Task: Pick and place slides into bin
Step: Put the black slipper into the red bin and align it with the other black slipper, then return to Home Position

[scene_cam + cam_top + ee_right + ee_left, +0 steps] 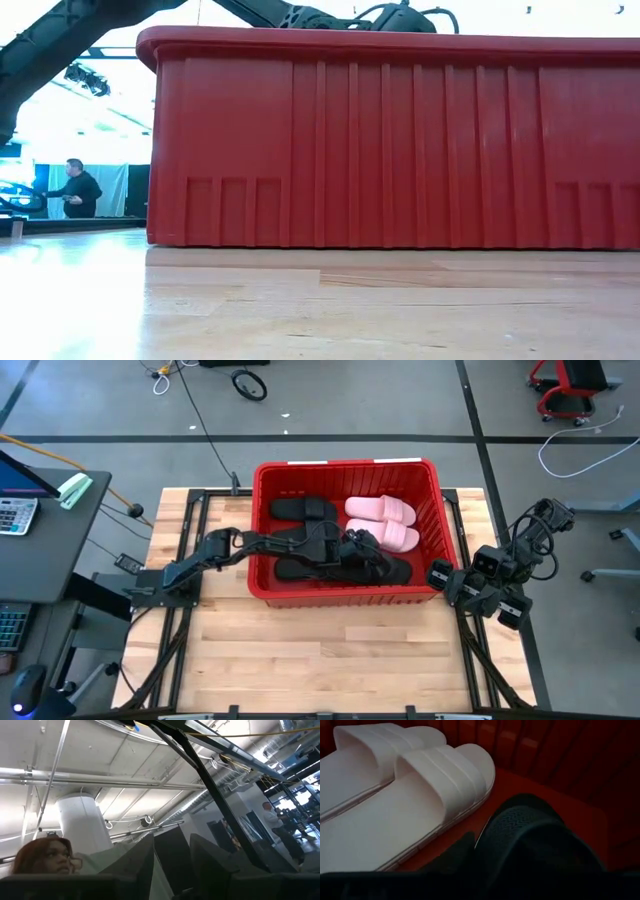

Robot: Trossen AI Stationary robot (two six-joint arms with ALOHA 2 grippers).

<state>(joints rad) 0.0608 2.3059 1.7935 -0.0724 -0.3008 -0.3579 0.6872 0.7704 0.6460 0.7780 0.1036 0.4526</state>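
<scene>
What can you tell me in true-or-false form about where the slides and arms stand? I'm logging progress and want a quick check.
1. The pink slides lie inside the bin. True.
2. The left arm reaches into the bin. True; its left gripper is over the black slides.
3. A slide lies on the table in front of the bin. False; none shows on the wood.
4. The right gripper is inside the bin. False; it rests folded beside the bin, at the table's right edge.
5. The bin is blue. False; it is red.

A pale wooden table (320, 655) carries the red bin (345, 592) and my two arms.
</scene>
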